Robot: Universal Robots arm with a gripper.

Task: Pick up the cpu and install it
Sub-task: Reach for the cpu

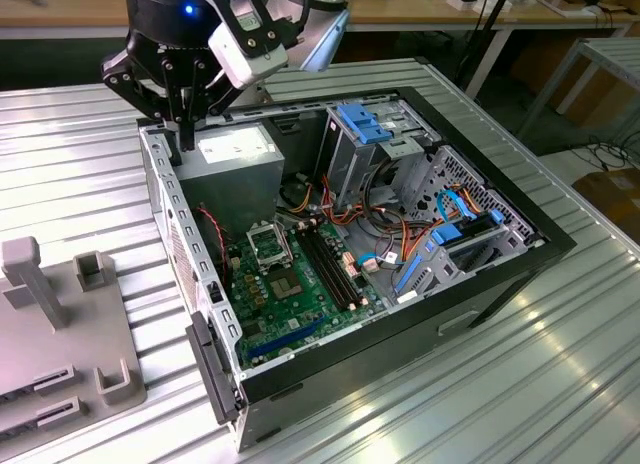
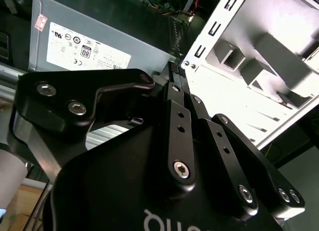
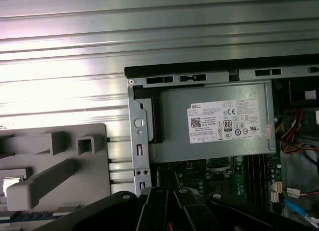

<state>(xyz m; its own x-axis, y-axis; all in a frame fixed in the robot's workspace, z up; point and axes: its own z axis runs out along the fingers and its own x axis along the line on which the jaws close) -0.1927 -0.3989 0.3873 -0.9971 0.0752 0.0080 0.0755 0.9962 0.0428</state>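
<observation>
Exterior view: gripper, clenched and seemingly empty, above the computer case corner; probable cpu, first wrist view, lies in the fixture beside the case; descending here risks striking the case rim

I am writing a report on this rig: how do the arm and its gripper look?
The gripper is matte black, built of flat linkage bars joined by silver hex screws, with white lettering on its body. Its round black base carries a blue light. A white camera box is mounted beside it, and the arm behind is silver-grey.
</observation>
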